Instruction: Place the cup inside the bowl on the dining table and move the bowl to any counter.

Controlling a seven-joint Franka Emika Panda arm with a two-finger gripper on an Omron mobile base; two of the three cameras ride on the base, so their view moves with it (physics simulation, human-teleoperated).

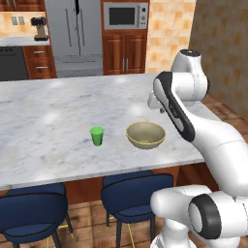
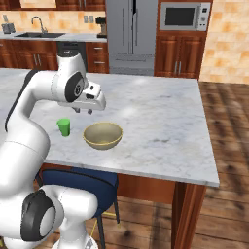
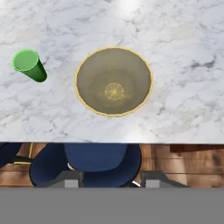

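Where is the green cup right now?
The cup stands upright on the dining table, apart from the bowl, on the bowl's left in both base views.

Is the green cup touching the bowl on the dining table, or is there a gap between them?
Apart. The hand view shows bare marble between the cup and the bowl; the left base view shows that gap too.

- Dining table point(image 1: 48, 126): far left cut off by the edges of both base views.
- Gripper point(image 2: 83, 111): fingertips too small to judge the gap.
- Stool point(image 1: 29, 213): cropped at the left base view's bottom-left corner.
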